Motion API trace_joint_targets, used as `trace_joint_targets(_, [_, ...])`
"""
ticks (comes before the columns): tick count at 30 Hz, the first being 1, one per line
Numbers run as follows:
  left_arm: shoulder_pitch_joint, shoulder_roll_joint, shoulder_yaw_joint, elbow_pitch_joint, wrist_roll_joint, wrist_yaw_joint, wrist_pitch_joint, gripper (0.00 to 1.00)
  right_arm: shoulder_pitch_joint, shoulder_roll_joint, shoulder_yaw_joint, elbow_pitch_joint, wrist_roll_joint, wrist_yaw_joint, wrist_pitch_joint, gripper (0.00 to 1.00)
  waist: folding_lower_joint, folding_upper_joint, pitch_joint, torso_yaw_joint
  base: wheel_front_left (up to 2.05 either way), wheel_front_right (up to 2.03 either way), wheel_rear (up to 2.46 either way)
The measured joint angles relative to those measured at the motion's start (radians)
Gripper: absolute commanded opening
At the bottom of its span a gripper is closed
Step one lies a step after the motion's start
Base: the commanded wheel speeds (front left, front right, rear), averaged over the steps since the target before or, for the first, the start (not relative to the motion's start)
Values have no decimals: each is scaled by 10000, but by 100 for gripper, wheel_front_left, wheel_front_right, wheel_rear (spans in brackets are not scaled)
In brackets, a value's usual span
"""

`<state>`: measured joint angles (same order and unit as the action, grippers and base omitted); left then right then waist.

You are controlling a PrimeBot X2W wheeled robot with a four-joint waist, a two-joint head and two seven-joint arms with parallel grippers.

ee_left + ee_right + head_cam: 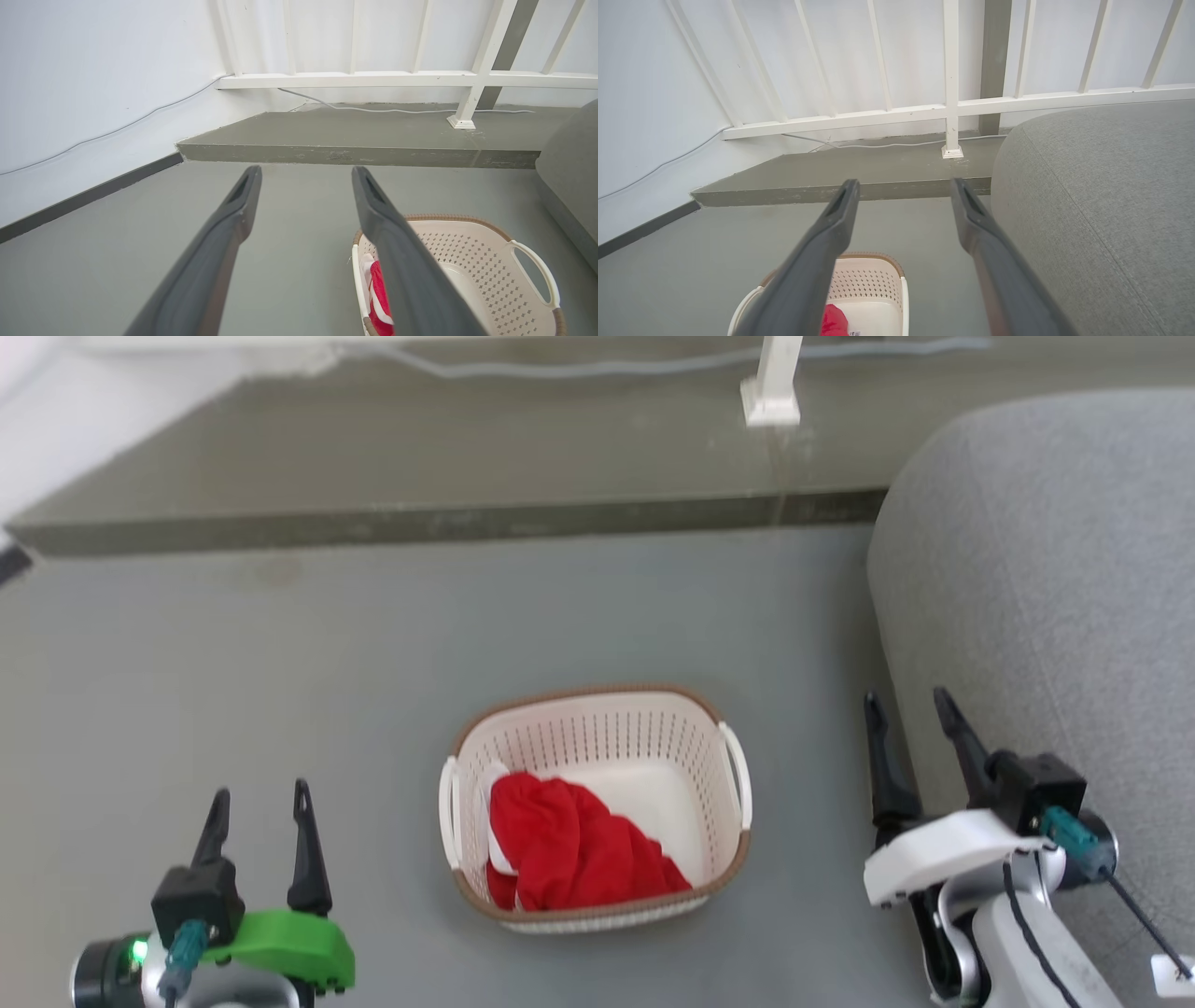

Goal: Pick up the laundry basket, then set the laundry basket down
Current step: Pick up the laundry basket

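The laundry basket (644, 728) sits on the grey floor between my arms, cream-white with perforated sides, a brown rim and a white handle on each side. A red cloth (569, 845) lies in its near half. My left gripper (260, 798) is open at the lower left, well apart from the basket. My right gripper (906, 702) is open at the right, apart from the basket's right handle. In the left wrist view the basket (472, 261) lies low right, behind the open left gripper (306, 173). The right wrist view has the basket (873, 284) at bottom centre under the open right gripper (903, 185).
A grey upholstered sofa (1046, 579) stands close on the right, beside my right arm. A raised concrete step (448, 518) runs across the far side, with a white railing post (773, 383) and a cable on it. A white wall (93, 84) closes the left.
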<state>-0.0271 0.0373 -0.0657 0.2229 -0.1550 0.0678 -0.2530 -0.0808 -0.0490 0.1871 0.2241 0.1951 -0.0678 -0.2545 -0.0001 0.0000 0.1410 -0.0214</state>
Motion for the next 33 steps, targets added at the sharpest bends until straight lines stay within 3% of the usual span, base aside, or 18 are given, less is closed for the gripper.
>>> trace_joint_targets(11, [880,6,13,-525,-92,44,0,100,551,35,132,-140,104,-40,0,100,0,0,-1102,26,0,0,0])
trace_joint_targets(33, [1313,19,-125,-1283,-178,132,2,100,694,38,155,-571,102,-136,0,100,0,0,-824,-58,0,0,0])
